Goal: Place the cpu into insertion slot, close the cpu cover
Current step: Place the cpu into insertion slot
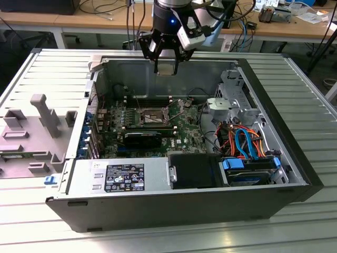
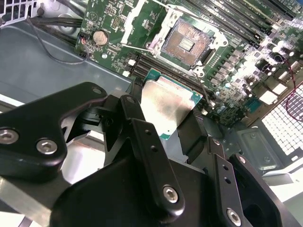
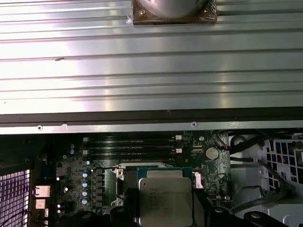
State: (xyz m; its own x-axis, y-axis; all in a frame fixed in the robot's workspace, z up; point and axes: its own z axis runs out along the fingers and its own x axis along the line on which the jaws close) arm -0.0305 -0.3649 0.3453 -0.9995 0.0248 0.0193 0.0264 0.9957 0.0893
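Note:
An open computer case (image 1: pixel 263 200) lies on the table. My gripper (image 1: pixel 166 67) hangs above the case's far wall, shut on the cpu (image 1: pixel 167 69), a flat silver square. In the second wrist view the cpu (image 2: pixel 168 106) sits between the black fingers (image 2: pixel 142 135), above and apart from the motherboard. The insertion slot (image 2: pixel 186 43) is bare, with a dark centre and a metal rim. In the exterior view the slot (image 1: pixel 152 115) lies lower and nearer than the gripper. The cpu cover (image 2: pixel 142 21) is swung open beside the slot. The first wrist view has the cpu (image 3: pixel 165 198) from its printed face.
Long black memory slots (image 2: pixel 227 19) run beside the socket. A power supply (image 1: pixel 116 176) fills the near corner of the case. A grey drive cage (image 1: pixel 231 103), orange and blue cables (image 1: pixel 245 139) and a drive (image 1: pixel 253 171) crowd the exterior view's right. Grey plastic fixtures (image 1: pixel 31 126) stand outside.

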